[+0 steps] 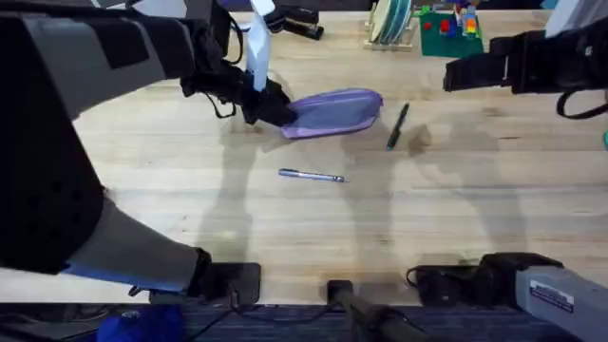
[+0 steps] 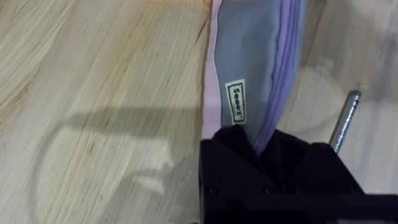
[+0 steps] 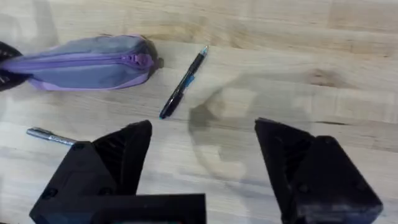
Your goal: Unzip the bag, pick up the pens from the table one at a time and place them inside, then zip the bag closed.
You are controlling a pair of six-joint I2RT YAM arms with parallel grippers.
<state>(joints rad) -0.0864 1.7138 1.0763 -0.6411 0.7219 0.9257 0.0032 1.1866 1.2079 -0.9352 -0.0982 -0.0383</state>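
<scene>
left gripper [image 1: 271,106] clamped on bag [image 1: 334,111] end (zipper shut), right gripper [image 3: 202,168] spread above table [image 1: 190,190]

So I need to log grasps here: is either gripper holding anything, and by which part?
The left gripper pinches the bag at its end; the right gripper is open, holding nothing.

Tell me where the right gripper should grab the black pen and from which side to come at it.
Grip the black pen at mid-barrel, from straight above, fingers closing across its width. It lies flat on the table, free of the bag, so both long sides look open. The right gripper is already open.
</scene>
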